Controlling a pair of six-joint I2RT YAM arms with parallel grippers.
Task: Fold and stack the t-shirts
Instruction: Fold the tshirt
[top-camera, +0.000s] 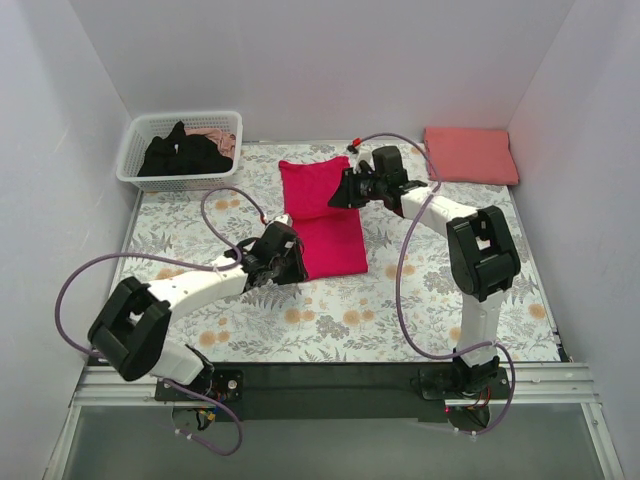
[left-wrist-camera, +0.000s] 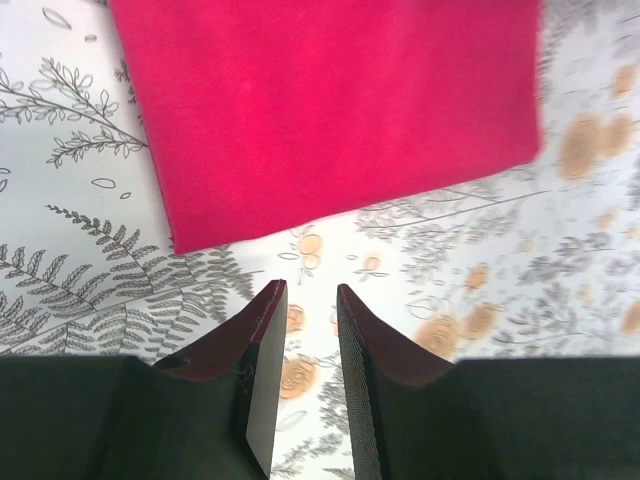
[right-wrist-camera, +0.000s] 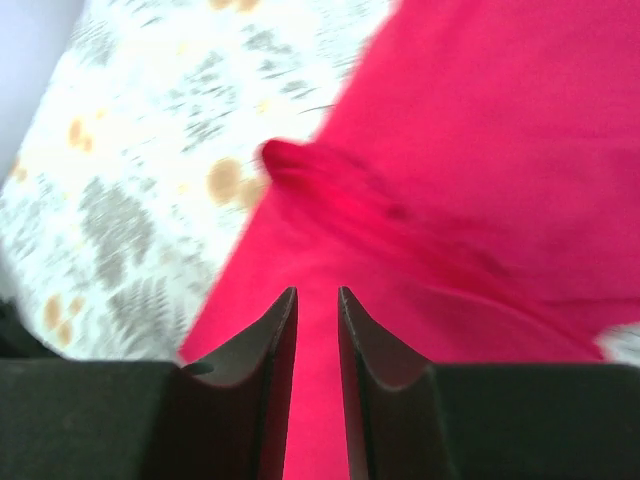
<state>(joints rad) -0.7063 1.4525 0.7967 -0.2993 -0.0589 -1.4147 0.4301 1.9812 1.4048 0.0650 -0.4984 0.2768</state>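
Large floral-print cloth (top-camera: 400, 300) bearing, at centre, the vivid crimson-magenta fabric t-shirt (top-camera: 330, 245), partly folded. It is probably light and limp, best pinched at edge corners. Left gripper (left-wrist-camera: 305, 290), just off one corner, and right gripper (right-wrist-camera: 317, 292), over the fabric: jaws narrowly parted, empty.

You see soft, matt cloth in the crimson shirt (top-camera: 318, 215): smooth on its near half, creased on the far half. The salmon shirt (top-camera: 470, 155) looks equally matt and smooth. The basket (top-camera: 178, 183) is white plastic lattice. The tablecloth (top-camera: 330, 320) is flat printed fabric, and the left fingers (left-wrist-camera: 362, 400) are finely grained matt black.
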